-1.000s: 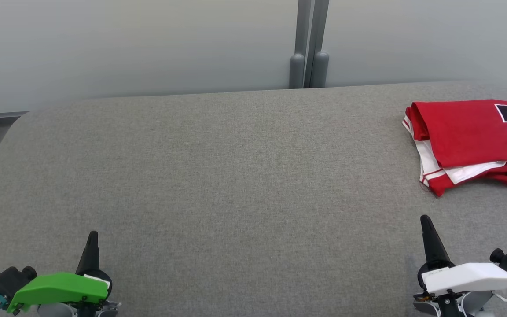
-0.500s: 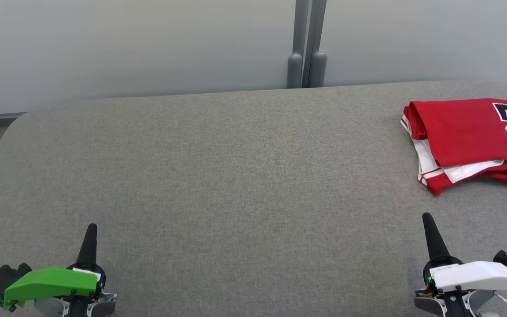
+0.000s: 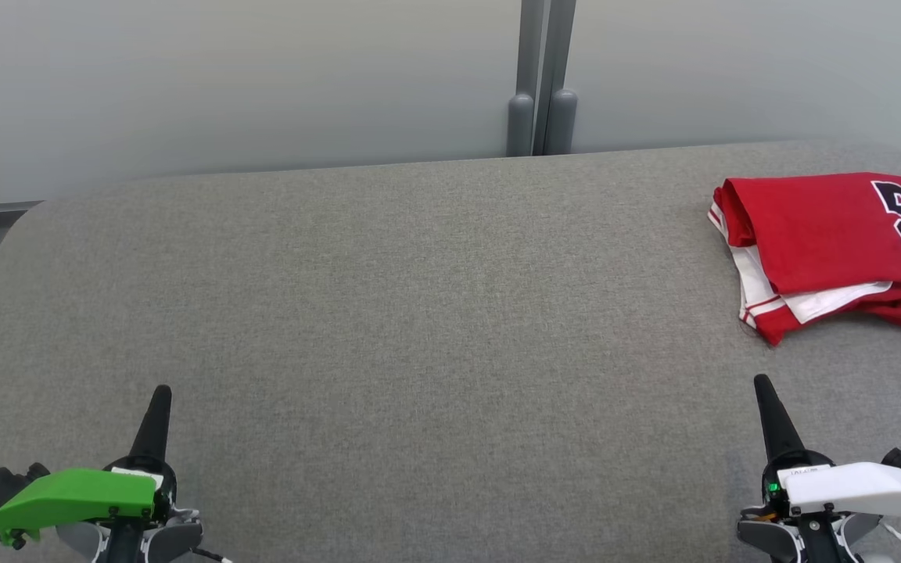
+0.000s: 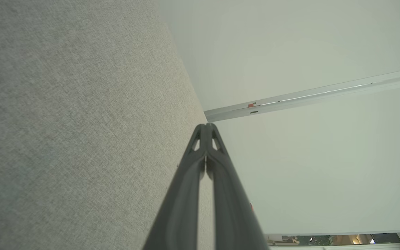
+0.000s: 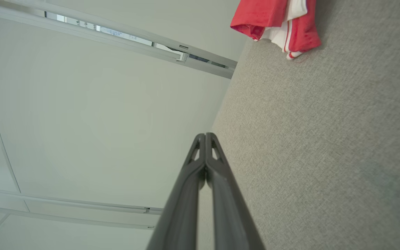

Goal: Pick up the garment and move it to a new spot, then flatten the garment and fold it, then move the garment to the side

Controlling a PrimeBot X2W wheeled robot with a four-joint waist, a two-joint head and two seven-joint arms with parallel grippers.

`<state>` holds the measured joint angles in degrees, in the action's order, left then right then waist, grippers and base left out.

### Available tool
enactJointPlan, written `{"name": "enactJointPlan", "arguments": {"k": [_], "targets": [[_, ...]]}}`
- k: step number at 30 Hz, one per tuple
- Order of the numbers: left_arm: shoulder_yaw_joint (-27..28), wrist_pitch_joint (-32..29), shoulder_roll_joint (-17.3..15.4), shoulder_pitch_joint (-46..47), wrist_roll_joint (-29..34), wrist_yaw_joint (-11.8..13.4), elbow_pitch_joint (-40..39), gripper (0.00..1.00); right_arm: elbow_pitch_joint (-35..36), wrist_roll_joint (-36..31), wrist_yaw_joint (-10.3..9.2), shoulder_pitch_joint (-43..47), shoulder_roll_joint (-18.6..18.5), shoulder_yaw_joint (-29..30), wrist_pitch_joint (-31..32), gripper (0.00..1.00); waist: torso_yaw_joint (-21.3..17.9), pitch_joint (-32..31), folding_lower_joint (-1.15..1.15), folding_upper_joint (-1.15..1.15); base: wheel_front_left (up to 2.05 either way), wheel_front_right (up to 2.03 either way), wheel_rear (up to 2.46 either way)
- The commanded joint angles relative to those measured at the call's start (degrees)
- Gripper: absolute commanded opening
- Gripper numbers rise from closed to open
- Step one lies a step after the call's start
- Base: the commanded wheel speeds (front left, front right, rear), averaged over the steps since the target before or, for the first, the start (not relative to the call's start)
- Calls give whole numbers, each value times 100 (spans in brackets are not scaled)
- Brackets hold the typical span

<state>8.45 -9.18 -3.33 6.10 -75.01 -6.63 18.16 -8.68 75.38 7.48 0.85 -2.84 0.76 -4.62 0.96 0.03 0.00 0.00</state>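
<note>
Nearest, at the lower left of the head view, the left gripper [image 3: 159,393] is seen with its jaws pressed fully together, with nothing held. At the lower right, the right gripper [image 3: 763,381] is shut just as tightly and is equally empty. Neither tip touches the surface. Beyond them, the grey cloth-covered counter [image 3: 419,297] is spread wide. At its far right side, well apart from the right gripper, the garment [image 3: 826,234] is found: a red jersey with white trim and dark lettering, folded into a loose bundle and partly cut off by the edge of the view. It is judged to be light, soft and limp, so sagging and unfolding can be expected once it is lifted, and the layers may slide over one another. A hold is best taken at the thick folded edge nearest the middle of the counter, with all layers pinched together. Behind the counter, a pale wall [image 3: 263,78] and a grey post [image 3: 540,78] are seen.
</note>
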Motion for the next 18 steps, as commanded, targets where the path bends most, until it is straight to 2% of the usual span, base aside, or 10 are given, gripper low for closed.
{"name": "enactJointPlan", "arguments": {"k": [1,18], "targets": [[42,-52,-13,135,-143,-49,-57,0,74,160,3,8,-11,18,26,0,-4,1,0,0,0,0,0],[171,-339,17,215,-875,-70,-104,0,156,943,2,24,-9,42,111,0,-45,6,0,0,0,0,0]]}}
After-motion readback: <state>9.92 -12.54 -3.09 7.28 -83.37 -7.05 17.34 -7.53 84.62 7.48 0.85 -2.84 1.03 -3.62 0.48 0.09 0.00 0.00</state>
